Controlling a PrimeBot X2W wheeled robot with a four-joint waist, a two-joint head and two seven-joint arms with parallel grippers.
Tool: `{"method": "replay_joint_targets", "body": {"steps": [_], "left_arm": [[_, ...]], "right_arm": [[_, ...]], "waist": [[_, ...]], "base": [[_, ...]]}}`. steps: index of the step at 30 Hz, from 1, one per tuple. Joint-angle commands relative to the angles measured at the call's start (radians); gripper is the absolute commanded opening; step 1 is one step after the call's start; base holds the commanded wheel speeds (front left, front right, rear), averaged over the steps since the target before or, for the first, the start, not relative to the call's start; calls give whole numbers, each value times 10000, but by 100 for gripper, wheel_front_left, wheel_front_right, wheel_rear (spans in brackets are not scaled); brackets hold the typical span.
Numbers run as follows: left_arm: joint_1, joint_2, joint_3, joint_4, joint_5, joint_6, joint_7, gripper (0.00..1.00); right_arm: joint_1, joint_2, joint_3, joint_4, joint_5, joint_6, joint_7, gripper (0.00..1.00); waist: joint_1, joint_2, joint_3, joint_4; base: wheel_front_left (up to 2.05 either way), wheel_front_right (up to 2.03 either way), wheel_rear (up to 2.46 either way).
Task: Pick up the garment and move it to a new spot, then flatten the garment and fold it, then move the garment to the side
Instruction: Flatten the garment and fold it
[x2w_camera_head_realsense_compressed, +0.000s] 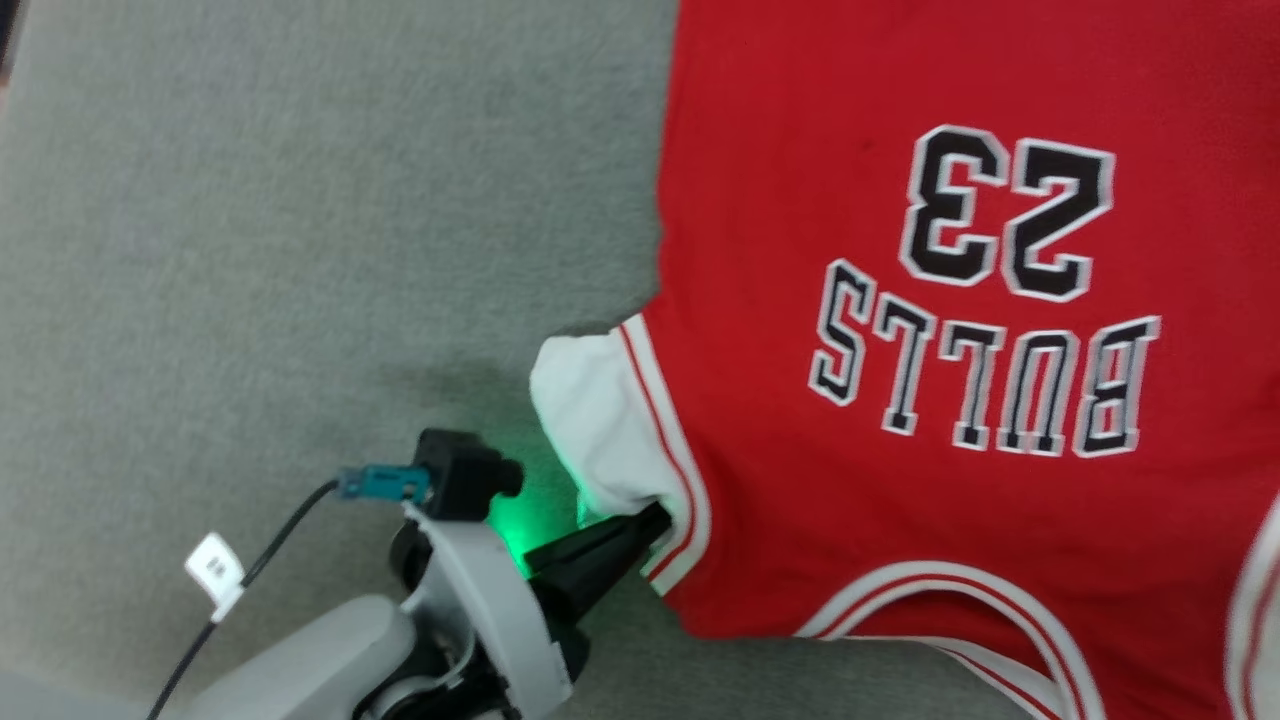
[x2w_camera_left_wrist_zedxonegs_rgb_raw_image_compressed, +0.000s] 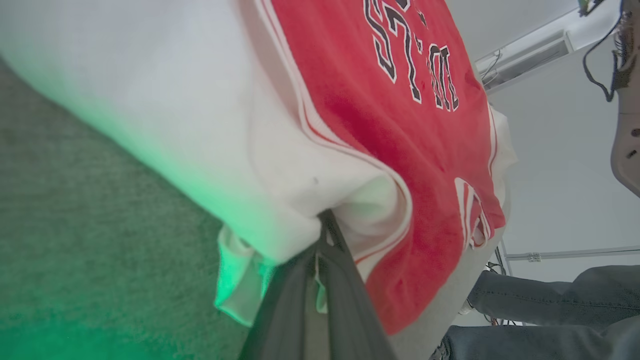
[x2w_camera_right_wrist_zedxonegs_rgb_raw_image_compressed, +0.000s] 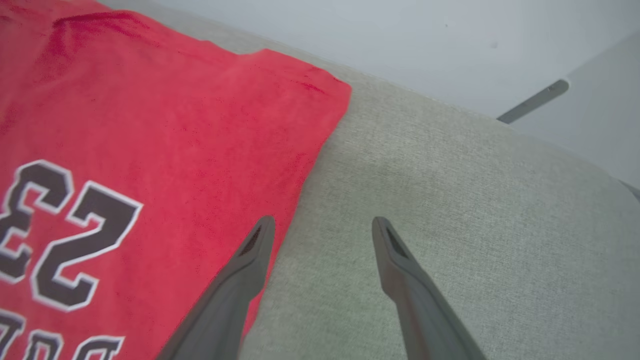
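The garment (x2w_camera_head_realsense_compressed: 800, 200), a red jersey with black white-outlined lettering and the number 23, lies spread on the grey surface, filling the right of the head view. My left gripper (x2w_camera_head_realsense_compressed: 655, 525) is shut on its white sleeve (x2w_camera_head_realsense_compressed: 600, 420) near the striped trim. In the left wrist view the dark fingers (x2w_camera_left_wrist_zedxonegs_rgb_raw_image_compressed: 345, 300) pinch the white sleeve cloth (x2w_camera_left_wrist_zedxonegs_rgb_raw_image_compressed: 225, 150), with the red body (x2w_camera_left_wrist_zedxonegs_rgb_raw_image_compressed: 400, 140) beyond. My right gripper (x2w_camera_right_wrist_zedxonegs_rgb_raw_image_compressed: 322, 225) stands open well above the garment's right edge (x2w_camera_right_wrist_zedxonegs_rgb_raw_image_compressed: 305, 165), one finger over the red cloth, the other over bare grey surface, nothing between them.
Grey fabric surface (x2w_camera_head_realsense_compressed: 300, 250) extends to the left of the garment. A cable with a white tag (x2w_camera_head_realsense_compressed: 215, 570) hangs by my left wrist. A person's legs in dark trousers (x2w_camera_left_wrist_zedxonegs_rgb_raw_image_compressed: 550, 305) show beyond the surface edge. Another pale arm part (x2w_camera_left_wrist_zedxonegs_rgb_raw_image_compressed: 627, 125) is at right.
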Motion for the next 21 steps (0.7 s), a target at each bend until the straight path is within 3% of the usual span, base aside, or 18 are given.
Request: {"method": "replay_joint_targets", "body": {"steps": [1,3,8,17,18,19,20,21], "left_arm": [[-269,-346,-128,242,71,-44,69,0],[-470,-629,-276,364,55,-89,144,0],[-666,-796,-593,699,-40,-75,93,0],[-847,-552,-1091,708,-515,-15,-297,0],[-910,-517,-1127,727,-556,-7,-348,0],[-963,-492,-1151,729,-618,-7,-412,0],[-990,-455,-1160,748,-676,-6,-483,0],[-1023,-391,-1178,779,-711,-5,-551,0]], "right_arm": [[-545,-141,46,551,-430,-7,189,100],[-1287,-327,225,1455,-937,-7,421,100],[-2659,-95,127,3349,-1544,-7,652,100],[-3774,459,438,5293,-2257,-6,930,100],[-3854,590,356,5448,-2266,-1,873,74],[-3922,709,341,5562,-2312,1,829,22],[-3943,807,388,5658,-2324,1,814,0],[-3971,859,425,5718,-2335,2,745,0]], "waist": [[-1,0,1042,1028],[-1,0,1271,1423],[-1,0,1563,1906],[-1,0,1829,1962],[-1,0,1840,1935],[-1,0,1837,1898],[-1,0,1823,1846],[-1,0,1798,1775]], "base": [[0,0,0],[0,0,0],[0,0,0],[0,0,0],[0,0,0],[0,0,0],[0,0,0],[0,0,0]]}}
